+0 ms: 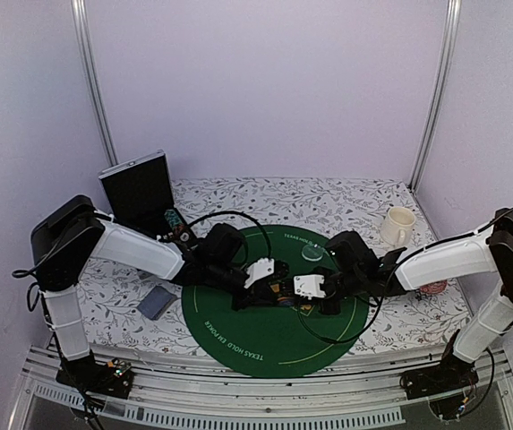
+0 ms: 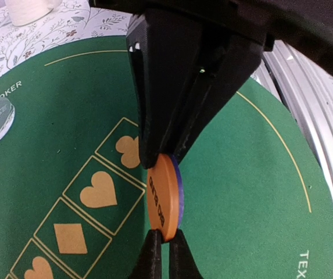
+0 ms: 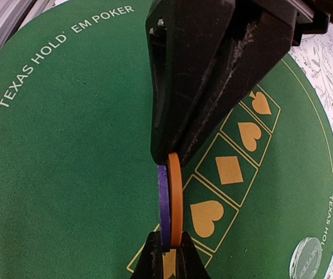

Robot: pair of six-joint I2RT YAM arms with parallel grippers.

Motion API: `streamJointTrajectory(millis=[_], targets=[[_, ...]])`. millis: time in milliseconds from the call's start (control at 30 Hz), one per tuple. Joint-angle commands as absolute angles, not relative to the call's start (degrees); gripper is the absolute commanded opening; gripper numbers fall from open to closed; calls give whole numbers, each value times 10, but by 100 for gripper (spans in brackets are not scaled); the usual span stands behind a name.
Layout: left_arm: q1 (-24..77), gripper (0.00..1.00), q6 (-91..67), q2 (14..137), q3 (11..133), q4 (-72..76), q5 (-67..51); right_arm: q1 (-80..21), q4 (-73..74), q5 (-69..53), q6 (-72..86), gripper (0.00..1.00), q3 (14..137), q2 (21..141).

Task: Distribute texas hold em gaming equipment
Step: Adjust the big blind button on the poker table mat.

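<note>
An orange round disc (image 2: 157,192) with a purple chip (image 2: 180,195) flat against it stands on edge above the green felt mat (image 1: 238,340). Both grippers hold this same pair from opposite sides. My left gripper (image 2: 161,196) is shut on it, one finger above and one below. My right gripper (image 3: 169,197) is shut on it too, with the purple chip (image 3: 163,200) to the left of the orange disc (image 3: 175,197). In the top view the left gripper (image 1: 274,288) and right gripper (image 1: 299,291) meet at mid-mat. A clear disc (image 1: 312,253) lies on the far part of the mat.
A white mug (image 1: 397,226) stands at the back right. A black box (image 1: 138,190) leans at the back left, with small multicoloured chips (image 1: 174,218) beside it. Grey-blue cards (image 1: 157,302) lie left of the mat. A red-edged item (image 1: 433,288) lies under the right arm.
</note>
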State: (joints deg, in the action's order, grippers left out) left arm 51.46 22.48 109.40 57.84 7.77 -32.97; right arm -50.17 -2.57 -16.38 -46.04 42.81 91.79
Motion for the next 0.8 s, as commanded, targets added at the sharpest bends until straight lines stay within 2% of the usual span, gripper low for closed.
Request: streamJointTrajectory(millis=[0,233,500,767], targets=[[520,0,215,1093,606,118,-351,-513,-62,-193,-466,5,448,918],[523,0,156,1119,627,95,-355,-513,-61,-135,-451,9,417,911],[533,0,149,1162,647,92,-348,-510,-85,-130,-438,14,392,905],[529,0,149,1154,636,96,-340,-507,-83,-130,-428,16,386,905]])
